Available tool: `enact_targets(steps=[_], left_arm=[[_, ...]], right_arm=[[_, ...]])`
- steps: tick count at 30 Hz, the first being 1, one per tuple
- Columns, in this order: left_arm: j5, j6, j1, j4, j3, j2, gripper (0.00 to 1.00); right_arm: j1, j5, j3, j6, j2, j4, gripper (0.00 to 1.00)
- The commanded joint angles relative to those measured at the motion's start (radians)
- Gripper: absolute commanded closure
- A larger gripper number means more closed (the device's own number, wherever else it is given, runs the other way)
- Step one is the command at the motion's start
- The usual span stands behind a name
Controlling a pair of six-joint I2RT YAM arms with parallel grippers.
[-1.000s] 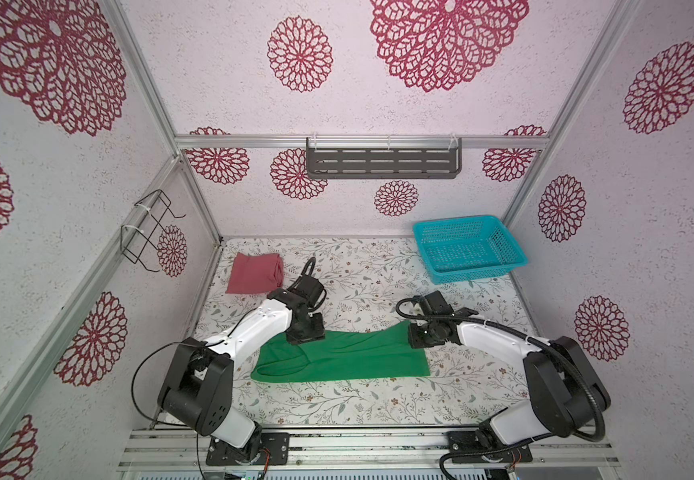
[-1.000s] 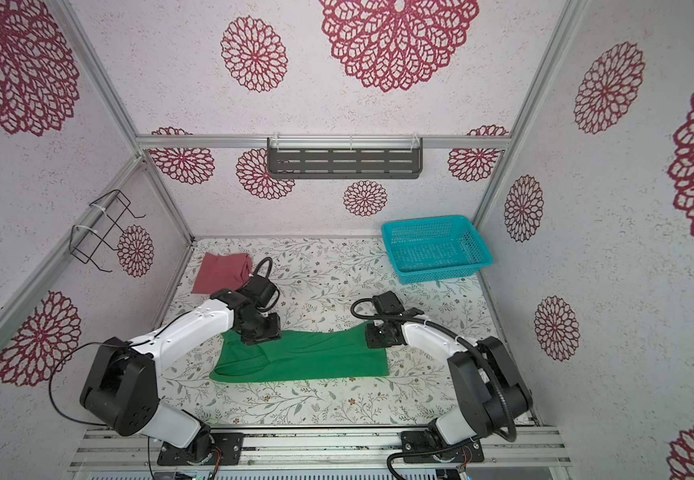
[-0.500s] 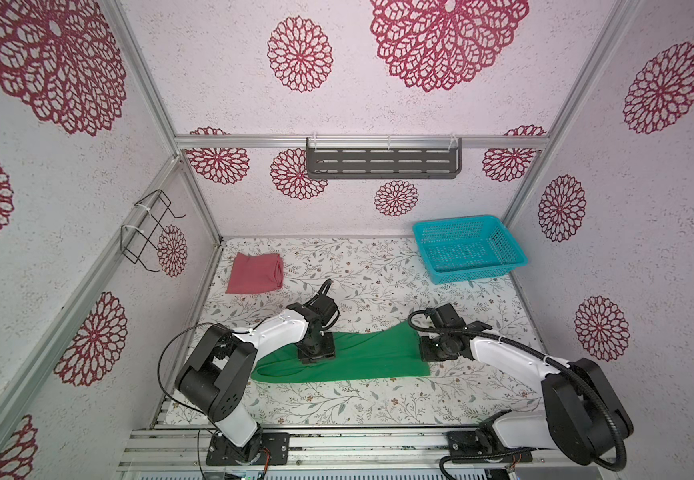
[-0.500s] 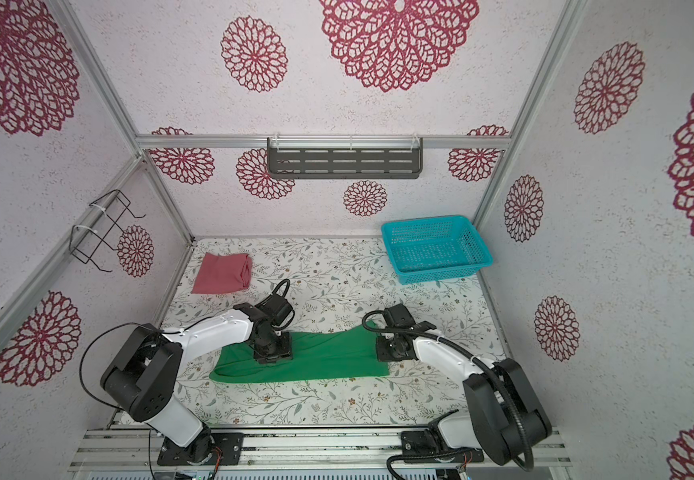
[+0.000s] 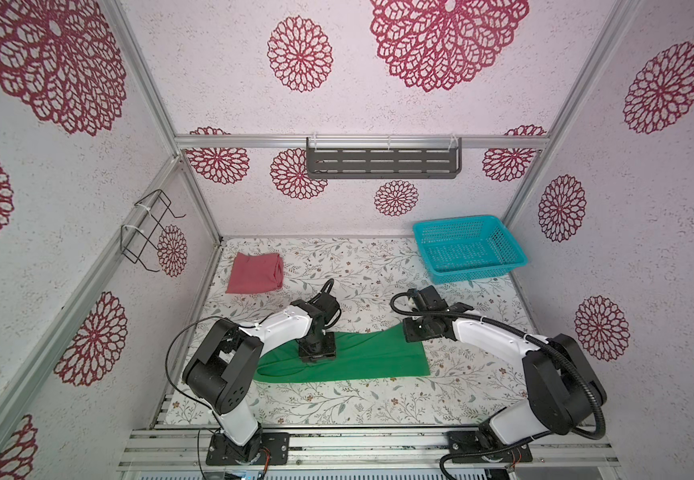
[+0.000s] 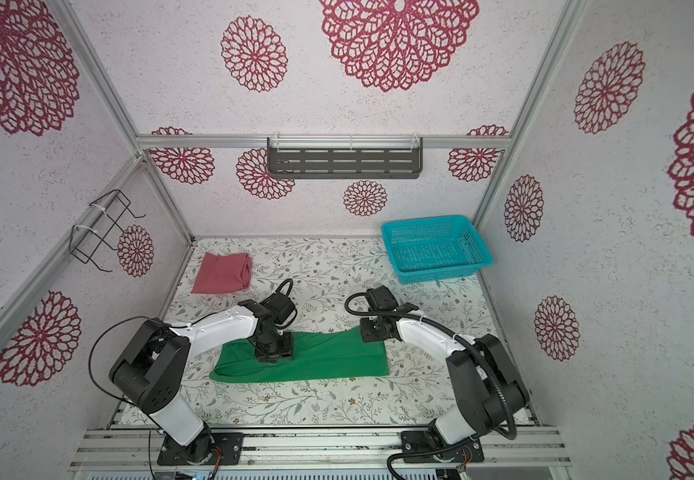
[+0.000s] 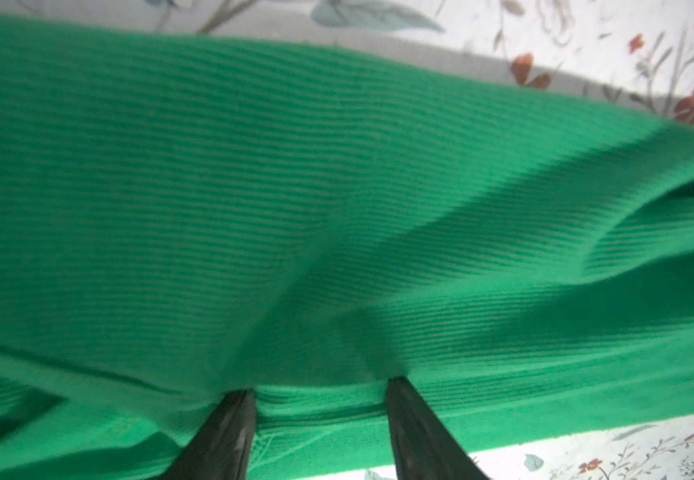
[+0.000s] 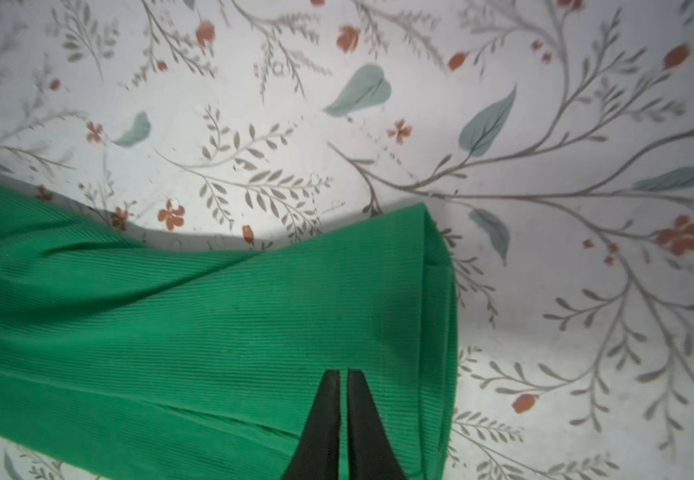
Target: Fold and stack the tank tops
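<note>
With the right gripper empty, I have its two black fingers drawn almost together above the bright green ribbed tank top, close to the short edge at the garment's 3 o'clock end. In the right wrist view the cloth there lies on the table. I judge that corner is not lifted.

The left gripper is doing a different job. Its fingers stand about half apart, tips pushed down into the same green cloth with a ridge of it between them. I read that as a pin rather than a pick, anchoring the cloth. It is not nipping any cloth.

In both top views the green tank top lies as a long band at 6 o'clock on the flower-printed tabletop, with no corner raised. The dusty pink-red tank top sits folded into a small square at 10 o'clock, well apart, and I take it as the base of the stack. The turquoise plastic mesh basket stands at 1 o'clock, clear of both arms.
</note>
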Motion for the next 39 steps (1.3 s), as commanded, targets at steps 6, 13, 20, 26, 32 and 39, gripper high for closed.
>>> enact_targets(steps=[6, 13, 20, 26, 32, 39], left_arm=[[-0.034, 0.025, -0.001, 0.03, 0.008, 0.181, 0.45], [-0.043, 0.125, -0.003, -0.013, 0.239, 0.355, 0.44], [-0.079, 0.327, -0.011, -0.152, 0.659, 0.556, 0.43], [-0.124, 0.458, -0.019, -0.225, 0.8, 0.499, 0.27], [-0.245, 0.429, -0.009, -0.255, 0.693, 0.294, 0.21], [-0.129, 0.155, 0.094, -0.023, 0.403, 0.178, 0.32]], right_arm=[[-0.002, 0.014, -0.214, 0.131, -0.082, 0.093, 0.93], [0.056, -0.035, -0.369, 0.313, -0.251, 0.027, 0.93], [0.14, 0.067, -0.236, 0.223, -0.397, -0.199, 0.87], [0.104, 0.098, -0.178, 0.121, -0.36, -0.079, 0.66], [0.106, 0.074, -0.066, 0.021, -0.186, -0.038, 0.73], [0.106, 0.047, -0.072, -0.016, -0.051, 0.015, 0.74]])
